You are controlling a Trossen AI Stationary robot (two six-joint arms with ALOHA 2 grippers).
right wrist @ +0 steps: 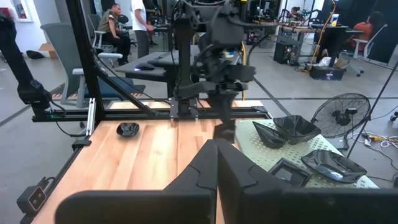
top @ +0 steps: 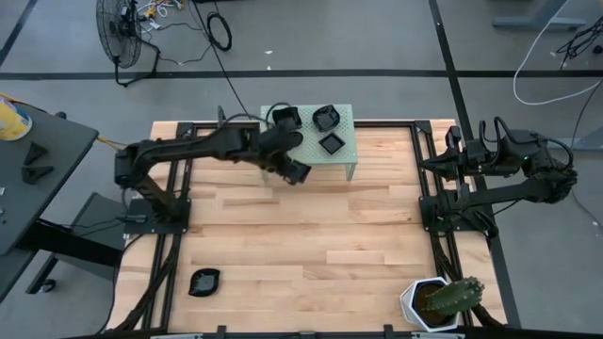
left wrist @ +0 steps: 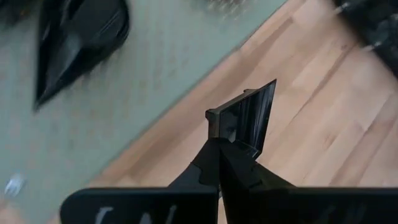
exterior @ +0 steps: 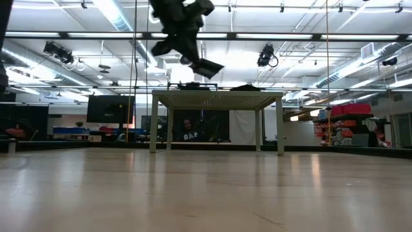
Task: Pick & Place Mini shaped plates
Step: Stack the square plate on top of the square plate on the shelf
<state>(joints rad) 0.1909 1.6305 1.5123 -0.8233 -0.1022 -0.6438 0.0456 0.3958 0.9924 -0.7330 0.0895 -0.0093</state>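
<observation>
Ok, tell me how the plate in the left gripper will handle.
Likely stiff: the plate keeps its shape though the left gripper pinches only one rim. Probably light, since that edge grip alone holds it aloft. Its glossy surface looks slippery, so it might pivot or slide out.

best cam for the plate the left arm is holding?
Left wrist view: the plate shows near the centre, pinched by its rim in the left end effector. High view shows it small beside the stand; low view, a dark silhouette; right wrist view, blurred.
</observation>
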